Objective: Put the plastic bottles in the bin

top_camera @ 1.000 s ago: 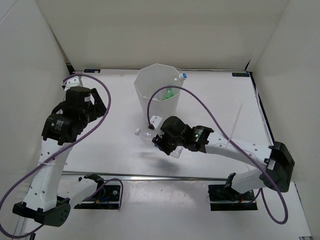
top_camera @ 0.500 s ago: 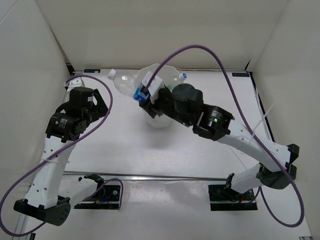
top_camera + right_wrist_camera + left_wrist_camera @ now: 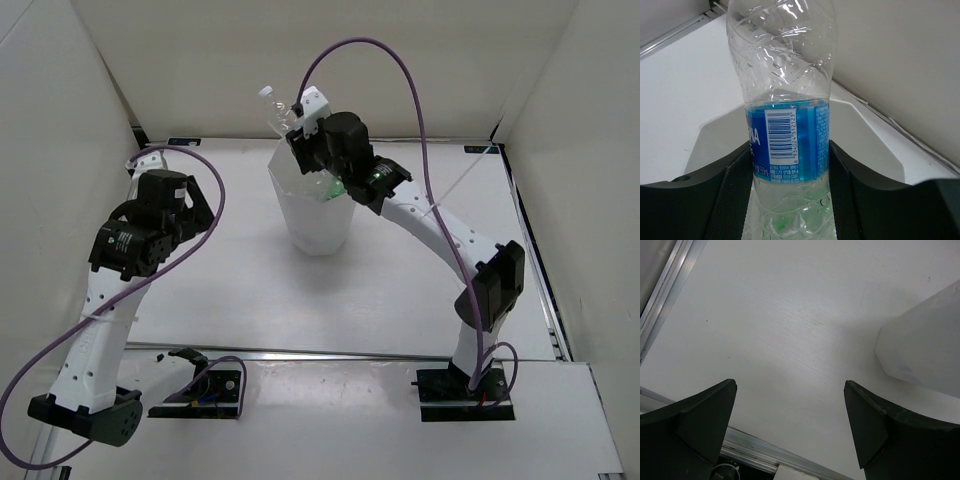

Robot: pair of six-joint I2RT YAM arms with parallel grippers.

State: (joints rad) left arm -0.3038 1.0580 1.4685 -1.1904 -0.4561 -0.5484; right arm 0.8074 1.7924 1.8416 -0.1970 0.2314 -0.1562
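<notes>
My right gripper [image 3: 297, 135] is shut on a clear bottle [image 3: 280, 110] with a blue-and-white label and a white cap. It holds the bottle cap-up and tilted left above the back rim of the white faceted bin [image 3: 300, 205]. In the right wrist view the bottle [image 3: 785, 95] sits between the gripper's [image 3: 789, 195] black pads [image 3: 730, 200], with the bin's rim [image 3: 867, 132] behind it. A green bottle [image 3: 338, 188] lies inside the bin. My left gripper [image 3: 790, 420] is open and empty above the table, left of the bin's lower wall [image 3: 925, 355]. A clear bottle lies beside it.
White walls enclose the table on three sides. A metal rail [image 3: 755, 450] runs along the table's near edge below my left gripper. The right arm [image 3: 440, 235] and its purple cable [image 3: 400, 75] arch over the right half of the table.
My right arm has raised the labelled bottle from above the table in front of the bin, up and back over it, to above its back rim. The left arm has barely moved.
</notes>
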